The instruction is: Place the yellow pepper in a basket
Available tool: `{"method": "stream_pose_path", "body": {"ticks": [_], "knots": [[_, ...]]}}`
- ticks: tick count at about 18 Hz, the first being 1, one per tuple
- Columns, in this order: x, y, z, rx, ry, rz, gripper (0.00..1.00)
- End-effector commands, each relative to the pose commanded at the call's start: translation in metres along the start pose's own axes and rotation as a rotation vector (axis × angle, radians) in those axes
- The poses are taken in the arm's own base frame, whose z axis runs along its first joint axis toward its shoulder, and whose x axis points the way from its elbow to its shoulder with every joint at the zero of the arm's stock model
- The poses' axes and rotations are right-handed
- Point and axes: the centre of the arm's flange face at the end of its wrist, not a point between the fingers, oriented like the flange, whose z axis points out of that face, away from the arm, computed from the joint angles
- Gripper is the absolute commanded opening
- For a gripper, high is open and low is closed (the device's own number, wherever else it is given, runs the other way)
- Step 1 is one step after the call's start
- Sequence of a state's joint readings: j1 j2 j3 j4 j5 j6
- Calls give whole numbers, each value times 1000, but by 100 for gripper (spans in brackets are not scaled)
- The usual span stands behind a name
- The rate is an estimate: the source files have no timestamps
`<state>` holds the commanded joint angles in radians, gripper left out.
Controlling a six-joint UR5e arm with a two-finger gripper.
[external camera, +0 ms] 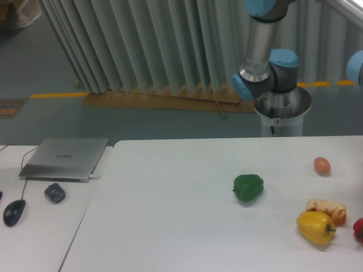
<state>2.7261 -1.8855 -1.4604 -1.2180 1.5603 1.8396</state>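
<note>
We see a white table (pixel 170 215) with the yellow pepper (pixel 315 228) lying near its right front edge, stem pointing right. Just behind it, touching or nearly so, sits an orange-brown bread lump (pixel 327 209). A green pepper (pixel 248 187) rests well to the left of these, and an egg (pixel 322 165) lies farther back. A red thing (pixel 358 229) is cut off by the right border. On the neighbouring table at left lie a closed laptop (pixel 65 158), a mouse (pixel 14 212) and a dark lump (pixel 55 192). Behind the table stands the arm (pixel 266 62); its gripper is out of frame.

Lab or workshop indicated: UR5e arm (pixel 266 56) mounted behind white table (pixel 170 215), closed laptop (pixel 65 158) and mouse (pixel 13 212) alongside, pleated curtain (pixel 142 45) behind.
</note>
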Motion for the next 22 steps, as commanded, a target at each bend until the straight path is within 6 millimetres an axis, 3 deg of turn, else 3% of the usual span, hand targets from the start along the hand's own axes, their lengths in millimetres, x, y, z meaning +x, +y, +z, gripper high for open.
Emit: {"method": "stream_pose_path", "body": {"ticks": [5, 11, 16, 22], "knots": [[5, -8, 3, -13, 8, 18, 100], [9, -4, 11, 18, 14, 10, 100], [11, 12, 8, 18, 7, -11, 100], [12, 9, 9, 14, 14, -2, 100]]}}
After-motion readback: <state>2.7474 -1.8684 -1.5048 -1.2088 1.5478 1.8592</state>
